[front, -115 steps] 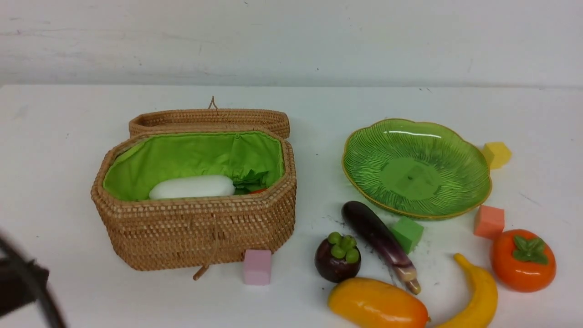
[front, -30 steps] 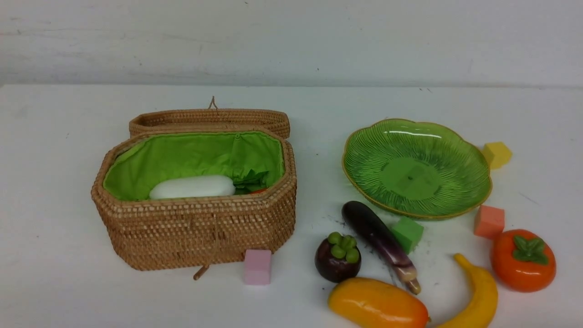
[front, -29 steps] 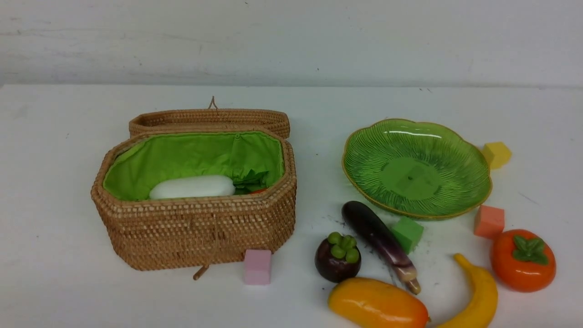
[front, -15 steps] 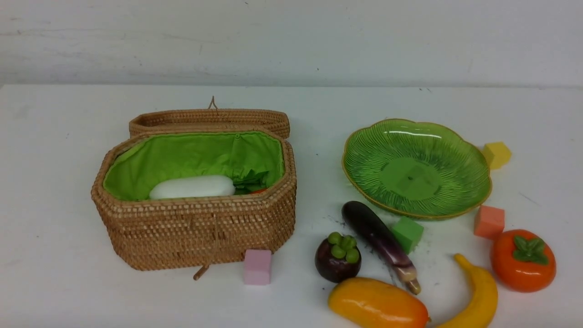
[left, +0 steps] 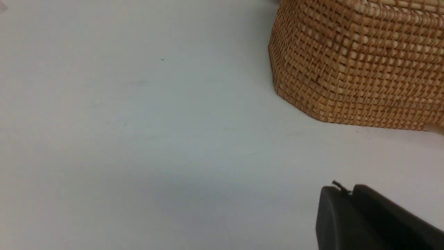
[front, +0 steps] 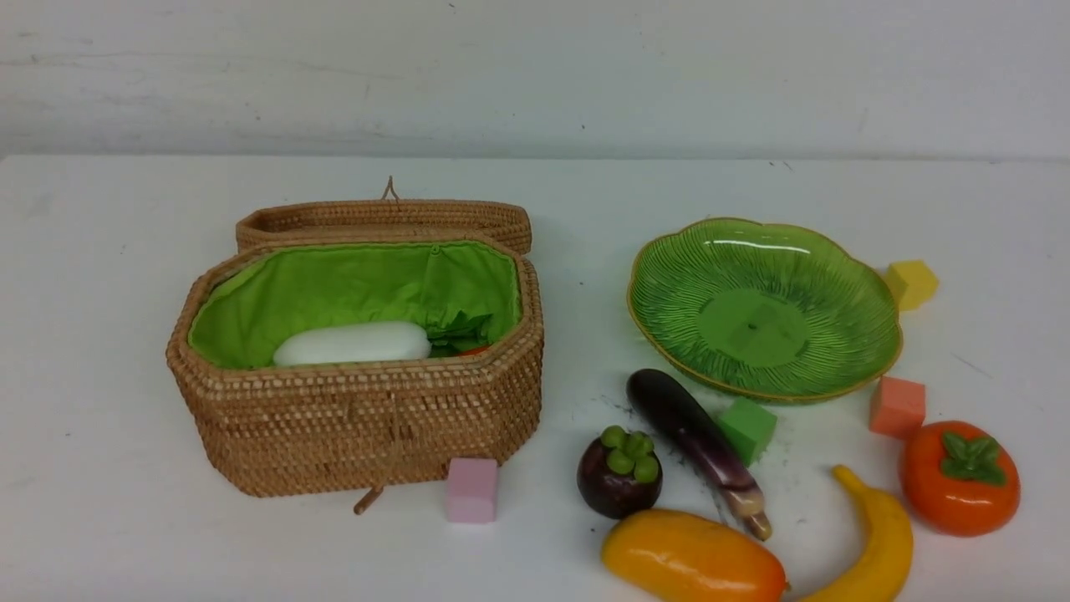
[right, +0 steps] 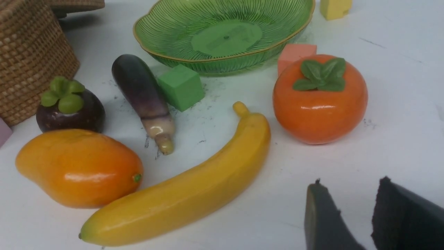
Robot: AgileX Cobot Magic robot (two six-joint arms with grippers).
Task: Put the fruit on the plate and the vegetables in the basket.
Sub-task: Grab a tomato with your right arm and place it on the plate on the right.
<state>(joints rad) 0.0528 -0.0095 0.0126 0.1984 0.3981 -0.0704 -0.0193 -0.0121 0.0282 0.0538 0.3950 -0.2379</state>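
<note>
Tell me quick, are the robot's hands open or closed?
Left gripper: fingers closed, holding nothing.
Right gripper: fingers open, holding nothing.

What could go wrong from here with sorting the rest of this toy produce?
1. The eggplant lies close between the mangosteen and green cube, so fingers closing on it may knock either aside.
2. The mangosteen shares the eggplant's dark purple and could wrongly end up in the basket.
3. The glossy, curved banana may slip from the right gripper.

A pink cube [front: 472, 489], green cube [front: 746, 429], salmon cube [front: 897, 407] and yellow cube [front: 912, 284] sit apart on the white table [front: 100, 251].
</note>
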